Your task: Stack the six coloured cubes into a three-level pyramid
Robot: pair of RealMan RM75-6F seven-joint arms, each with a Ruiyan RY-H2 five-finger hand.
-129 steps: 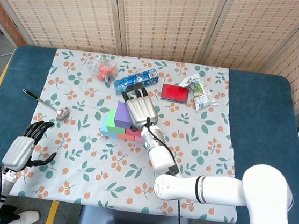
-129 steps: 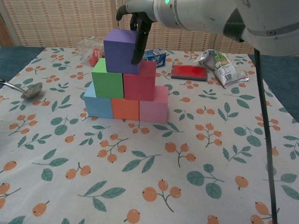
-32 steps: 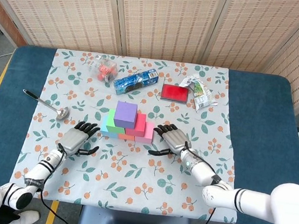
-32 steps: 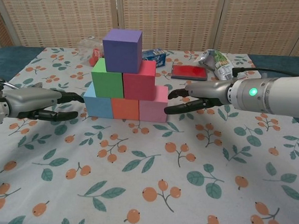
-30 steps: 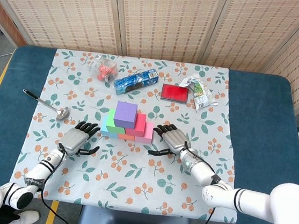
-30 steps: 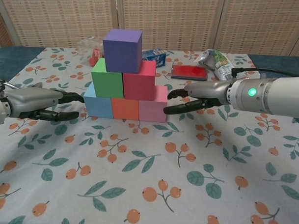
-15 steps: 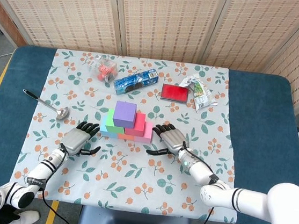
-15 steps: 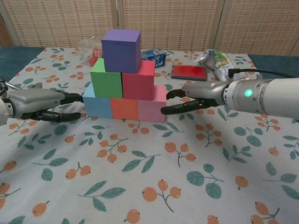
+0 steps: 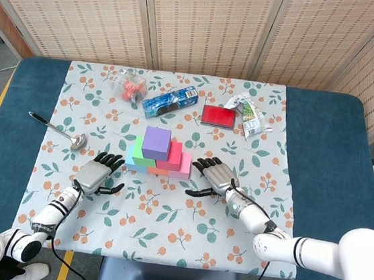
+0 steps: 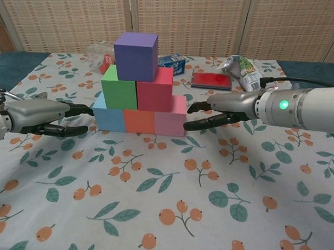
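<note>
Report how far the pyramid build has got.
Done: all three levels stand. The blue cube, orange cube and pink cube form the base, the green cube and red cube sit on them, and the purple cube tops it. In hand: nothing; the left hand and right hand flank the base, fingers apart. Left: apparently only withdrawing the hands.
</note>
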